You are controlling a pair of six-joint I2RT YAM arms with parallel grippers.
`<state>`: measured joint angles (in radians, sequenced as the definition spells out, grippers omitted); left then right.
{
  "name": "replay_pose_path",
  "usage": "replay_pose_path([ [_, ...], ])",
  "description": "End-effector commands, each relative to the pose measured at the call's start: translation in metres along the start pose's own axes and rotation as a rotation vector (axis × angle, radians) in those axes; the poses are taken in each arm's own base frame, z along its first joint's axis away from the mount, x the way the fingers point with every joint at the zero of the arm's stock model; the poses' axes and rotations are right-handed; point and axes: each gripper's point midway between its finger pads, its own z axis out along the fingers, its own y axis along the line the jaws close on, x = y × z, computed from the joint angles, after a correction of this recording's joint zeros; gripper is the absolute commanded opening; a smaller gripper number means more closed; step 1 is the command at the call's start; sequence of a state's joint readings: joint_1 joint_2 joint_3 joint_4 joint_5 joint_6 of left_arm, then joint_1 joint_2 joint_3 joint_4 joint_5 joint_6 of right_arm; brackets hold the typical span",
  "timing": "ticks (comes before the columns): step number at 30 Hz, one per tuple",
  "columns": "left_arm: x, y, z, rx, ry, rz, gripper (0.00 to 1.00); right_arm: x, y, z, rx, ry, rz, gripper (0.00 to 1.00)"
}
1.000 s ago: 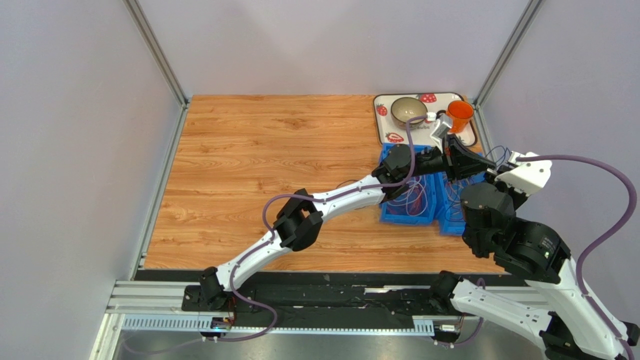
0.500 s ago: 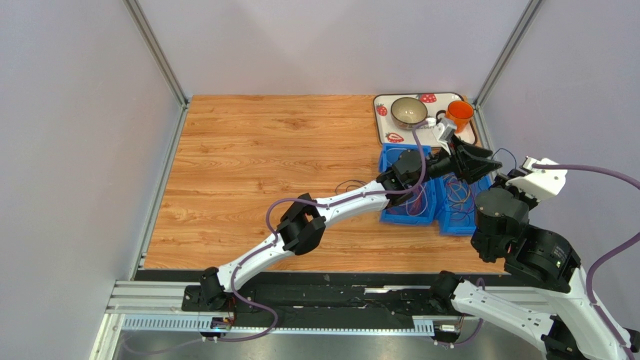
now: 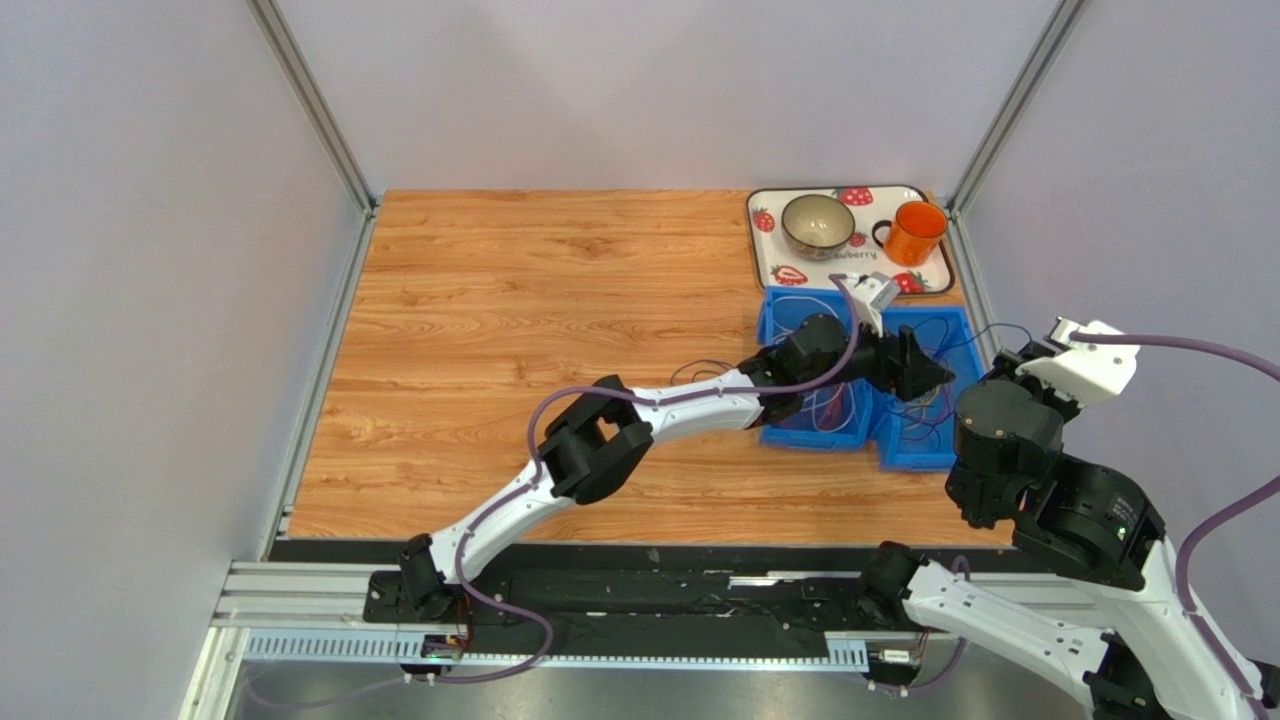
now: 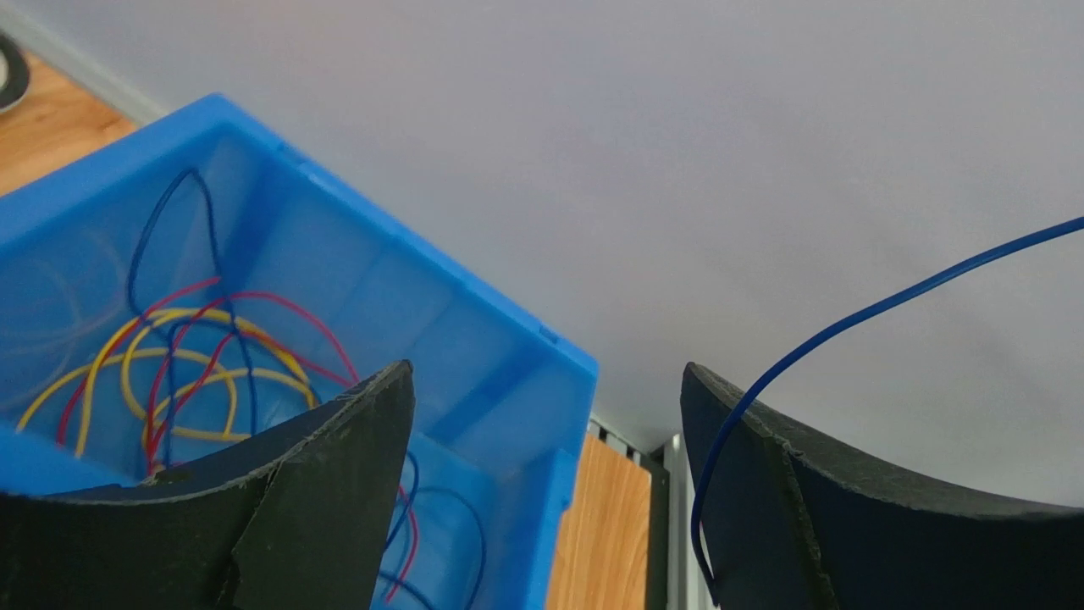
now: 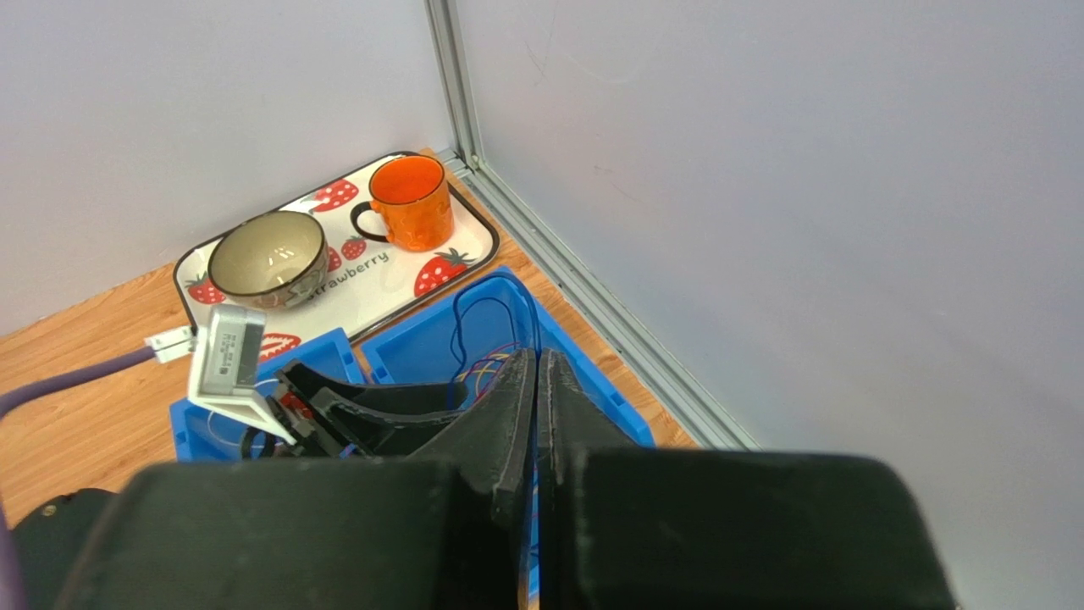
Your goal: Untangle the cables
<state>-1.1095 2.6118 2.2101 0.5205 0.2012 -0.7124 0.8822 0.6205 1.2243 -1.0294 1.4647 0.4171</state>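
left hand point(image 4: 547, 381): I just opened it wide; it's empty now.
right hand point(image 5: 536, 381): pressed closed.
cables point(image 4: 191, 369): let go over the bin point(image 4: 420, 292), and I judge them still tangled.

Two blue bins point(image 3: 784, 315) sit side by side just nearer the arms than one strawberry-print tray point(image 3: 781, 258). On the tray stand one bowl point(image 3: 819, 222) and one orange mug point(image 3: 915, 231). The cables point(image 4: 159, 426) in the bins are too tangled to count. Two robot arms point(image 3: 691, 402) reach in.
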Motion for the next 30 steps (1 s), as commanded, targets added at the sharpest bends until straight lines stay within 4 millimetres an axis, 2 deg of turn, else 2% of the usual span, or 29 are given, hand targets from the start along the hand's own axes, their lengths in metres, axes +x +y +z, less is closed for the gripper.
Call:
replay_pose_path([
  [1, -0.119, -0.050, -0.029, 0.054, -0.131, -0.035, 0.86, -0.016, -0.008, 0.001, 0.062, -0.034, 0.037, 0.00],
  [3, -0.112, -0.037, -0.039, 0.014, -0.074, -0.047, 0.87, -0.015, 0.001, 0.000, 0.019, -0.015, 0.033, 0.00],
  [4, -0.125, -0.039, -0.046, 0.003, -0.070, -0.037, 0.87, -0.015, 0.007, 0.000, -0.002, -0.006, 0.022, 0.00],
  [5, -0.127, -0.037, -0.050, -0.016, -0.051, -0.028, 0.88, -0.014, 0.015, -0.001, -0.047, 0.013, 0.022, 0.00],
  [6, -0.120, -0.025, -0.056, -0.070, 0.005, -0.011, 0.88, -0.017, 0.018, -0.002, -0.068, 0.020, 0.032, 0.00],
  [8, -0.132, -0.026, -0.066, -0.116, 0.031, 0.020, 0.88, -0.018, 0.029, -0.004, -0.133, 0.043, 0.026, 0.00],
  [9, -0.124, -0.015, -0.073, -0.174, 0.084, 0.030, 0.88, -0.020, 0.032, -0.005, -0.152, 0.048, 0.027, 0.00],
  [11, -0.136, -0.009, -0.083, -0.216, 0.103, 0.050, 0.88, -0.024, 0.041, -0.008, -0.207, 0.063, 0.008, 0.00],
  [12, -0.126, 0.003, -0.095, -0.274, 0.174, 0.034, 0.88, -0.025, 0.044, -0.008, -0.219, 0.066, 0.005, 0.00],
  [13, -0.134, 0.001, -0.098, -0.282, 0.183, 0.043, 0.88, -0.028, 0.046, -0.009, -0.231, 0.069, 0.008, 0.00],
  [15, -0.123, 0.010, -0.115, -0.330, 0.280, 0.049, 0.88, -0.027, 0.051, -0.009, -0.241, 0.073, -0.012, 0.00],
  [17, -0.122, 0.008, -0.124, -0.326, 0.331, 0.080, 0.87, -0.026, 0.051, -0.007, -0.213, 0.065, -0.046, 0.00],
  [18, -0.114, 0.012, -0.134, -0.352, 0.377, 0.075, 0.87, -0.024, 0.055, -0.005, -0.197, 0.064, -0.075, 0.00],
  [20, -0.113, 0.018, -0.150, -0.408, 0.410, 0.111, 0.86, -0.025, 0.054, -0.001, -0.153, 0.061, -0.100, 0.00],
  [21, -0.110, 0.030, -0.163, -0.487, 0.435, 0.122, 0.86, -0.024, 0.056, 0.002, -0.137, 0.066, -0.115, 0.00],
  [22, -0.109, 0.033, -0.176, -0.527, 0.453, 0.133, 0.86, -0.024, 0.051, 0.007, -0.095, 0.073, -0.120, 0.00],
  [24, -0.108, 0.048, -0.200, -0.623, 0.483, 0.161, 0.86, -0.021, 0.060, 0.013, -0.120, 0.102, -0.114, 0.00],
  [25, -0.105, 0.049, -0.214, -0.648, 0.504, 0.161, 0.86, -0.020, 0.053, 0.021, -0.080, 0.111, -0.112, 0.00],
  [27, -0.104, 0.054, -0.233, -0.690, 0.523, 0.181, 0.86, -0.015, 0.059, 0.029, -0.087, 0.136, -0.116, 0.00],
  [28, -0.100, 0.053, -0.248, -0.706, 0.538, 0.188, 0.87, -0.013, 0.053, 0.038, -0.042, 0.148, -0.135, 0.00],
  [30, -0.097, 0.054, -0.262, -0.719, 0.552, 0.209, 0.87, -0.010, 0.056, 0.048, -0.038, 0.167, -0.137, 0.00],
])
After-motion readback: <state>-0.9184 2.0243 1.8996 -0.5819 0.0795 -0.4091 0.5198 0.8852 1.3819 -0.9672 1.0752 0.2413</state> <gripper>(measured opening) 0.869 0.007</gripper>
